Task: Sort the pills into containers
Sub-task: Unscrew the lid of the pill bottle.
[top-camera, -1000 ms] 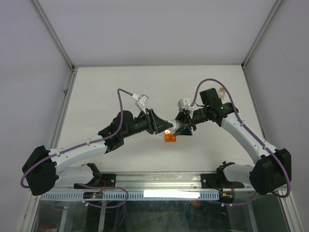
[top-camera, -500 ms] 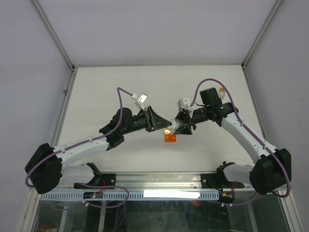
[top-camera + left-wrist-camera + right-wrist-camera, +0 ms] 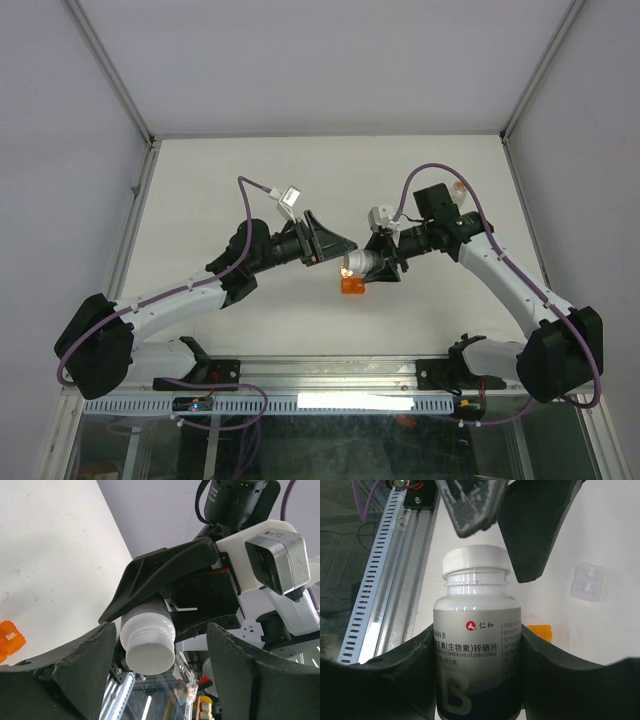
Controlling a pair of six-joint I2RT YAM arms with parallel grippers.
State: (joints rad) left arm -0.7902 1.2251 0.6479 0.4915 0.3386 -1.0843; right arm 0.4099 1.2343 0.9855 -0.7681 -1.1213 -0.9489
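My right gripper is shut on a white bottle with a dark band and holds it above the table, cap towards the left arm. In the right wrist view the bottle fills the space between the fingers and its white cap is on. My left gripper is open and stands a little apart from the cap; in the left wrist view the bottle's cap end shows between its spread fingers. A stubby orange pill box sits on the table under the bottle. No pills show.
A small clear vial with something orange in it stands at the back right, behind the right arm. A small clear plastic piece lies on the table beside the orange pill box. A slotted metal rail runs along the near edge.
My left gripper was at the bottle's cap; it has drawn back up and to the left and now stands open, clear of it. The right gripper still holds the bottle in place.
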